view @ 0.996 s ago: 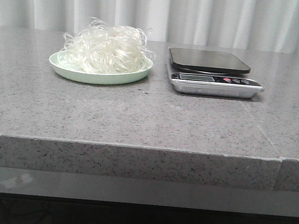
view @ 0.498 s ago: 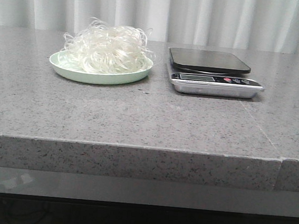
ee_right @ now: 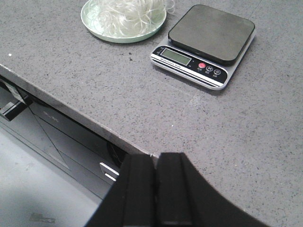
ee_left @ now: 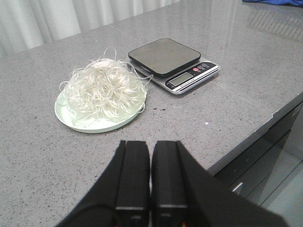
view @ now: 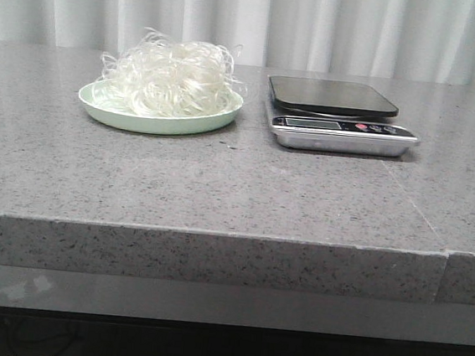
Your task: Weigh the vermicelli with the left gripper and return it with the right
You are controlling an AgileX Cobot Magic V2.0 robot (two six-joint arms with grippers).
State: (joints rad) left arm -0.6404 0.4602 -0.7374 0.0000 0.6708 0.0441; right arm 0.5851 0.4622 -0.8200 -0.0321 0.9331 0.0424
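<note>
grey speckled stone bench (view: 220,185) spans the whole front view, w/ white curtain (view: 253,20) behind its far edge. a seam runs across the top toward the right front corner, where the front edge shows a joint. wide bare stretch btwn the front edge and the items, more bare top right of the scale and left of the plate.

1 kitchen scale (view: 340,119), far side, right of centre: dark square platform (view: 332,95) w/ nothing on it, silver base w/ display and buttons facing the front edge. 1 pale green plate (view: 109,111) just left of it, a gap between them, not touching. 1 heap of vermicelli (view: 171,77) sits on the plate, covering most of it, loose strands sticking up and past the rim.

2 grippers, neither in front view. left gripper (ee_left: 150,156) is off the bench, nearest the plate side, fingers (ee_left: 134,165) pressed together, holding nothing. right gripper (ee_right: 155,165) hangs by the front edge, beyond the bench, fingers (ee_right: 170,175) together too, nothing held.
</note>
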